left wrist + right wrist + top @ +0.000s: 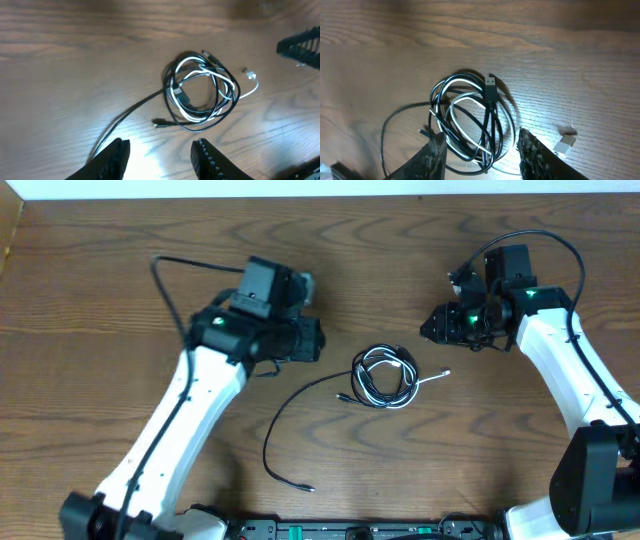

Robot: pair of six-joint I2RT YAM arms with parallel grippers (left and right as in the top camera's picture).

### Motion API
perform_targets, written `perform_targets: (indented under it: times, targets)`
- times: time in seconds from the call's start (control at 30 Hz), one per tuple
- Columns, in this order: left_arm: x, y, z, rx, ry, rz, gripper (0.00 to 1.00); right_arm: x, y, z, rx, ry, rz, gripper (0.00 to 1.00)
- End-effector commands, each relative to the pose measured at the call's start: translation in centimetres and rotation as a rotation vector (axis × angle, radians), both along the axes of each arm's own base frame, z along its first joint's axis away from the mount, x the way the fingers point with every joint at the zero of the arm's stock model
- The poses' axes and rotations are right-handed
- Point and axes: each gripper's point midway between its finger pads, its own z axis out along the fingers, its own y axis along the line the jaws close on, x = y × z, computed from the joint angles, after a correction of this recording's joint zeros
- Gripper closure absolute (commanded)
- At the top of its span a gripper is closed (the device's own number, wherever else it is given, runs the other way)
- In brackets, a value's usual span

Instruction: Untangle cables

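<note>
While both tools hang clear of the tangle, three thin cords – two black cables [300,395] and one white cable [385,385] – lie coiled together mid-table on the brown wood-grain table [100,300]. Left gripper [159,157] and right gripper [480,155] stand parted, grasping nothing – apparently positioned either side to approach the loops. Count: three cables, two grippers

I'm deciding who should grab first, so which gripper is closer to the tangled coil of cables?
The right gripper looks nearer, up-right of the coiled cables. The left gripper sits up-left of them. Neither touches.
</note>
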Motion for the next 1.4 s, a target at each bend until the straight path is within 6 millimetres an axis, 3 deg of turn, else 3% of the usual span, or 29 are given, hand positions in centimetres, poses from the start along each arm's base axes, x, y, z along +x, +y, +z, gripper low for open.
perform_targets:
  times: [0.0, 0.27, 0.47, 0.57, 0.7, 0.83, 1.23, 1.37]
  targets:
    - [0.2, -2.9, -1.3, 0.003, -0.008, -0.1, 0.55, -0.3, -0.2, -0.1, -0.014, 0.016, -0.027, 0.57]
    - [0.8, -7.8, -4.5, -0.014, -0.006, -0.203, 0.5, -0.3, -0.3, -0.1, -0.019, 0.017, -0.029, 0.52]
    - [-1.6, -11.2, -9.4, -0.088, 0.184, -0.307, 0.5, -0.1, -1.6, -0.6, -0.075, 0.026, -0.083, 0.48]
    - [-2.8, -12.3, -9.8, -0.125, 0.229, -0.345, 0.5, 0.4, -3.0, -0.6, -0.08, 0.027, -0.131, 0.45]
    - [-3.9, -14.2, -9.6, -0.122, 0.166, -0.463, 0.5, 1.5, -6.7, -0.3, -0.05, 0.013, -0.231, 0.43]
    - [-5.2, -16.1, -9.4, -0.119, 0.11, -0.563, 0.5, 1.8, -9.1, 0.0, -0.024, 0.008, -0.292, 0.42]
    - [-6.3, -18.2, -12.5, -0.024, 0.074, -0.617, 0.51, 1.4, -9.3, -0.1, -0.007, 0.026, -0.292, 0.41]
    - [-6.5, -18.3, -13.5, -0.014, 0.093, -0.622, 0.7, 1.3, -9.3, -0.1, -0.008, 0.029, -0.292, 0.41]
